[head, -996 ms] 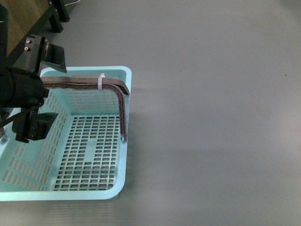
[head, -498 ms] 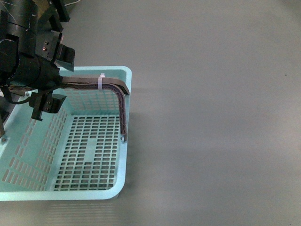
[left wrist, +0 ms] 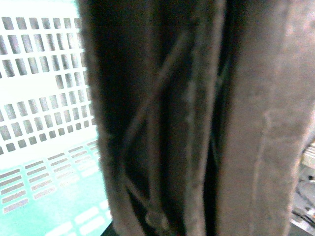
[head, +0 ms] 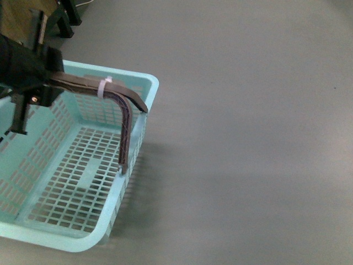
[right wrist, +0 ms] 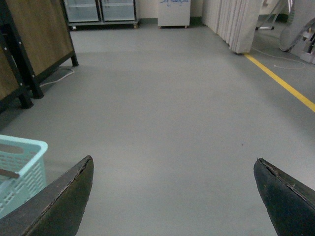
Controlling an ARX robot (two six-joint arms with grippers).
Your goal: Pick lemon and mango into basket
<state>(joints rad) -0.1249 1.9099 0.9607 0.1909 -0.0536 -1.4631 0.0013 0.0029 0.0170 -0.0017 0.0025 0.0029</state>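
Left gripper (head: 39, 88) is clamping teal slotted plastic basket (head: 83, 242)'s brown ribbed handles (head: 124, 99); right gripper (right wrist: 173, 162) is gaping empty over grey floor (right wrist: 172, 98).

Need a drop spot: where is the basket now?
Front view, lower left held tilted above the grey floor: the basket, its brown handle raised beside the left arm.
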